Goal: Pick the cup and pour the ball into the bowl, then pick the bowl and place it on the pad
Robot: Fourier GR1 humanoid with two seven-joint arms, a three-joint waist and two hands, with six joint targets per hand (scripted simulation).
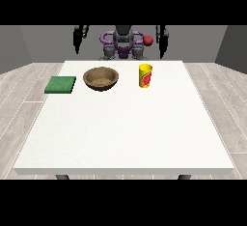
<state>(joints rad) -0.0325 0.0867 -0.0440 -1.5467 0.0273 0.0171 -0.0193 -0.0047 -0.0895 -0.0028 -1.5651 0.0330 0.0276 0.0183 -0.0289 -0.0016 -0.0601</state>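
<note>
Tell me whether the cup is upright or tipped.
Upright: the yellow cup stands on its base on the table, open rim up, right of the bowl.

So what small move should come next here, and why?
Probably lower the hand at the view's right toward the yellow cup: both hands hang raised behind the table, nothing is held, and the cup stands upright beside the bowl.

A large white table (125, 133) stands on pale wood-plank flooring (219, 109); grey walls (43, 39) behind.
</note>
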